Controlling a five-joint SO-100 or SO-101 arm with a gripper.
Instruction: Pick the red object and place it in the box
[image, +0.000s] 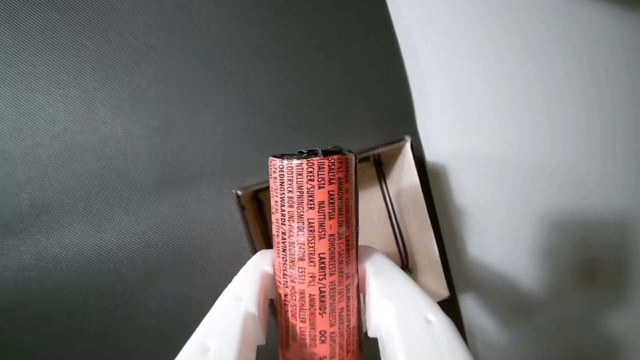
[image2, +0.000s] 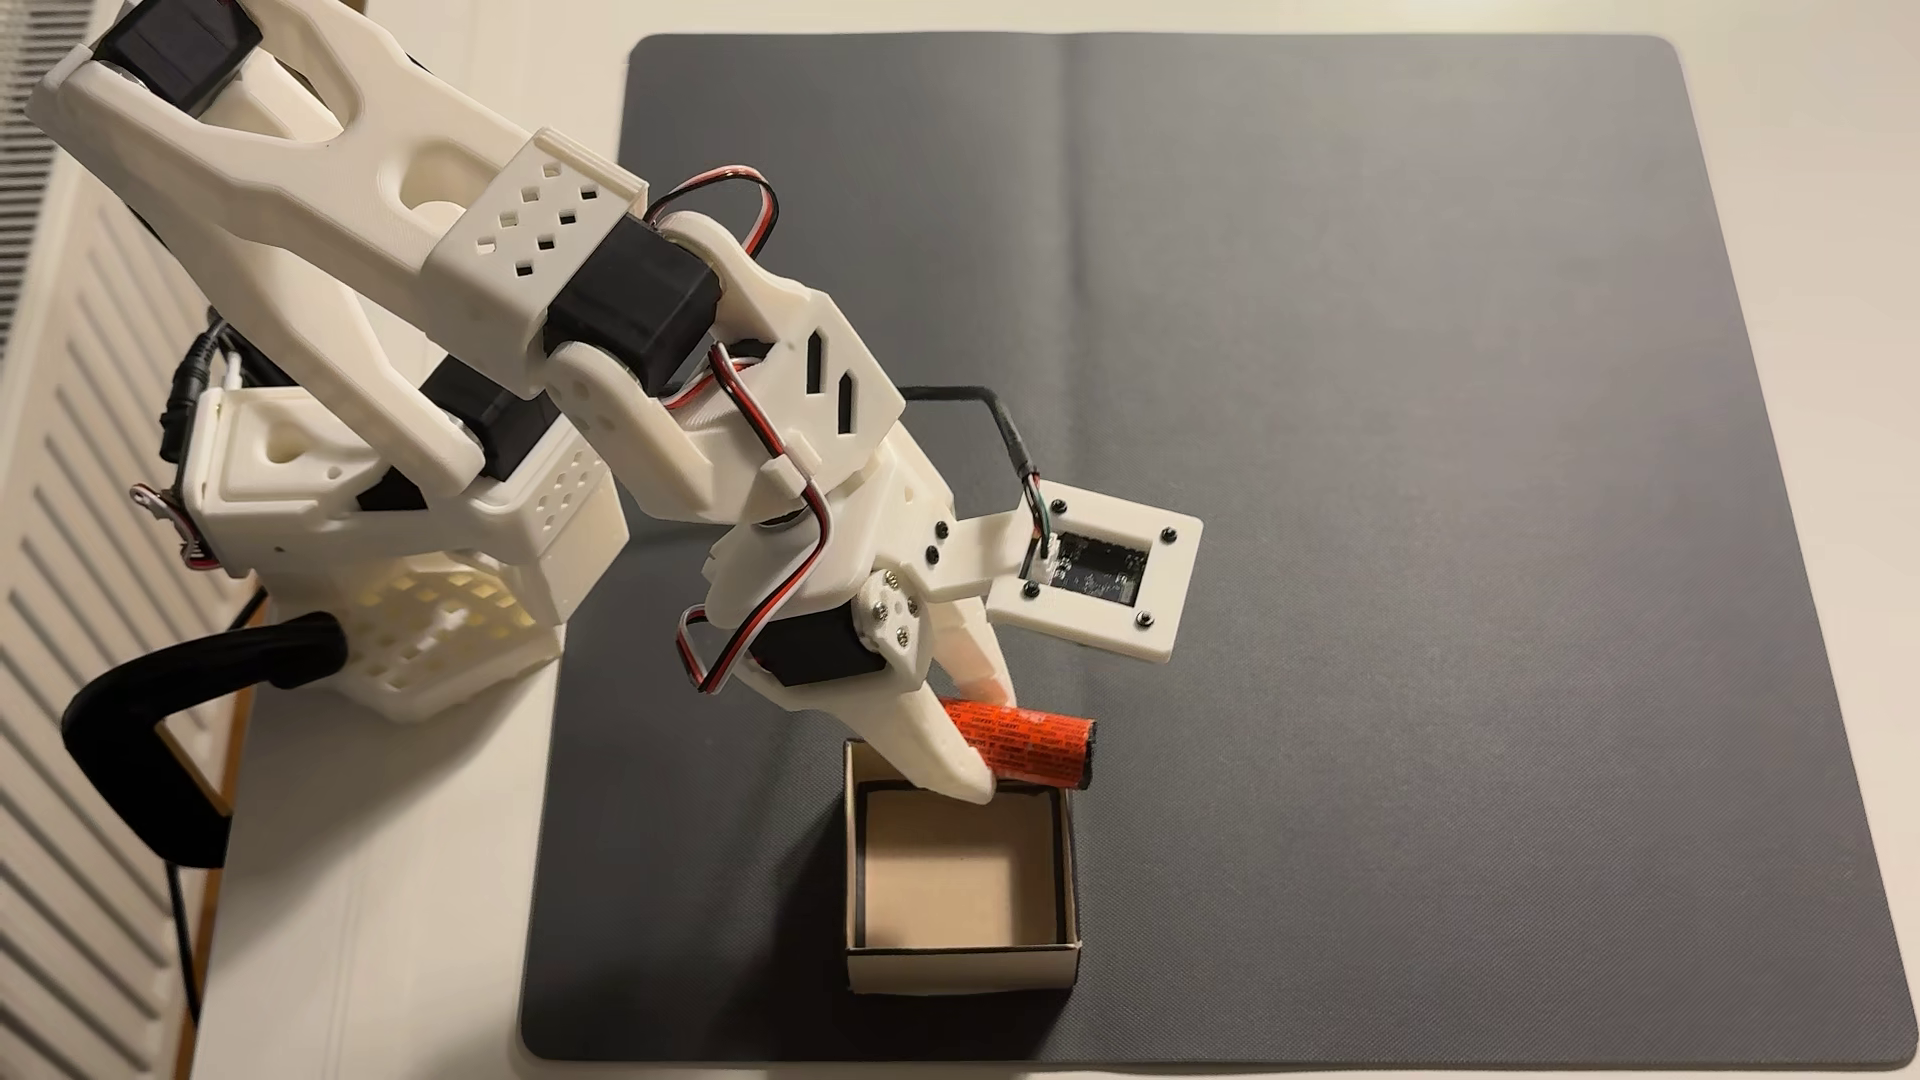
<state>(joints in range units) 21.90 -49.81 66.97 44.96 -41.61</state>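
Observation:
The red object (image: 314, 250), an orange-red cylinder with dark print and a black crimped end, is clamped between my two white fingers; my gripper (image: 316, 260) is shut on it. In the fixed view the red object (image2: 1029, 743) lies roughly level, sticking out to the right of my gripper (image2: 992, 743), just above the far rim of the box (image2: 961, 966). The box is open-topped pale cardboard with a tan floor and nothing inside. In the wrist view the box (image: 395, 220) lies below and behind the cylinder.
A dark grey mat (image2: 1403, 415) covers most of the white table (image2: 364, 935). The arm's white base (image2: 395, 540) stands at the left with a black cable (image2: 156, 748). The wrist camera mount (image2: 1096, 566) hangs over the mat. A slatted white radiator (image2: 62, 519) lines the left edge.

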